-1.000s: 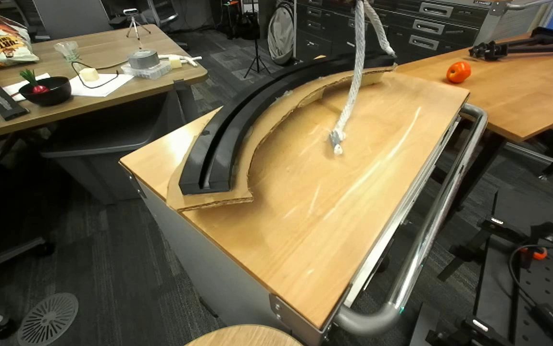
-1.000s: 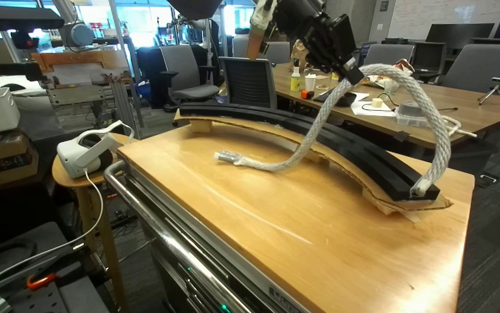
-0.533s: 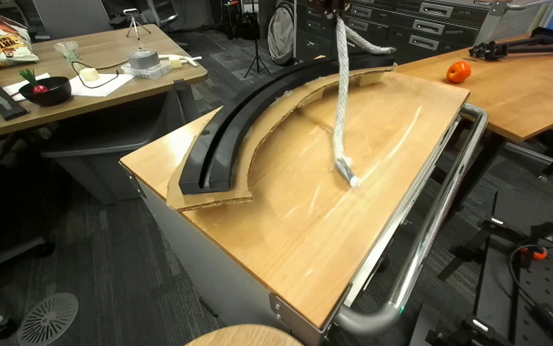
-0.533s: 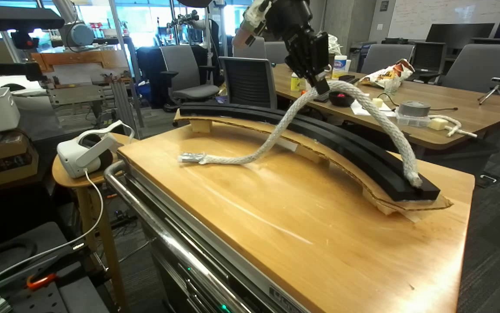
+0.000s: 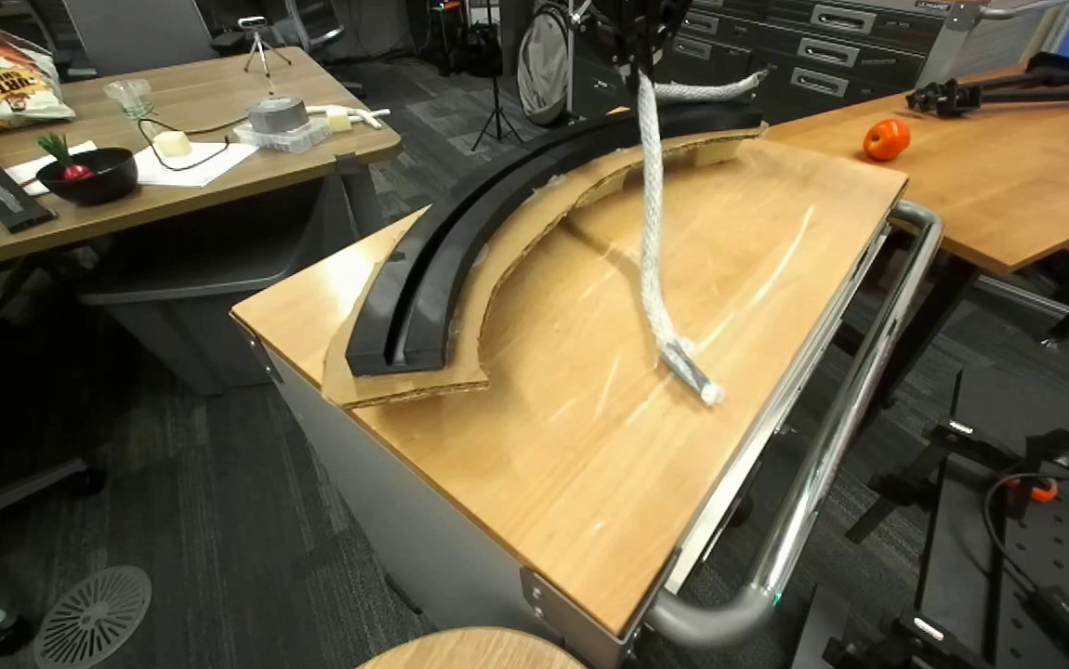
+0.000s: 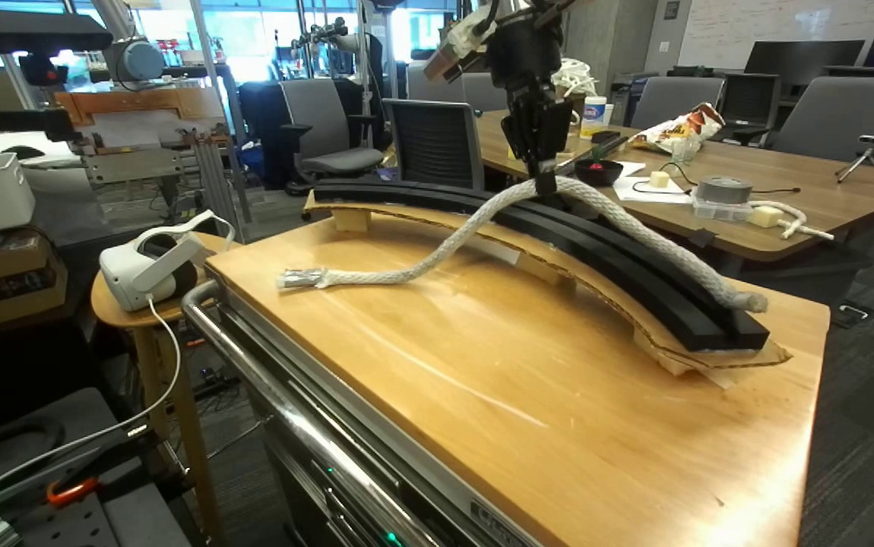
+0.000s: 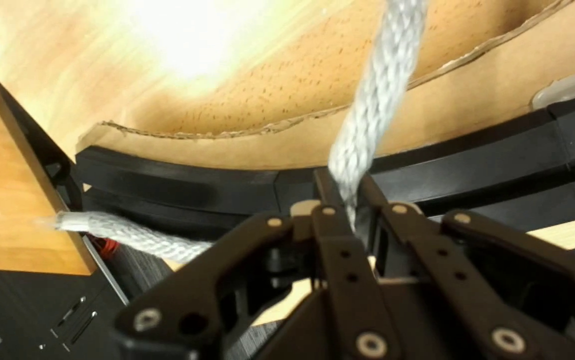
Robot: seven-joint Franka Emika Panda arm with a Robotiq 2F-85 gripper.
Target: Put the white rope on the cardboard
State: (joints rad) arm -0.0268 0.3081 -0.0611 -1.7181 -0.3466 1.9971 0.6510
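Claw (image 6: 546, 182) clamped on the white rope (image 5: 652, 214) near its middle, holding that part in an arch above the cardboard (image 5: 530, 221). Task stood partway, by my reckoning: rope gripped and raised, laying not yet done. Going left to right in an exterior view, the rope's taped end (image 6: 304, 278) lay on the tabletop (image 6: 482, 365), well off the cardboard, so that side looked wholly left to do. Next the rope climbed across the arc's inner edge, contact there unclear, up to the grip, which hung over the grooved black face (image 6: 604, 258). On the right the rope sloped down along the arc, and its far end (image 6: 755, 302) reached the arc's right tip; whether it touched or only overhung, could not tell. Of the 2 ends, then, just 1 was anywhere near its place. Edges, same order: metal rail (image 5: 828, 455) bordered the tabletop at left, with the taped end near that side. Inner side of the arc gave the broadest room, wood running from cardboard to rail; bringing the taped end in from there looked feasible. Small blocks (image 6: 351, 220) propped the cardboard off the wood, so its raised lip might snag the rope on the way over. Room narrowed at right: only a little tabletop showed past the arc's tip, and a back table (image 6: 832, 205) stood well apart behind. Too much shift that way could drop the far end off the black face.
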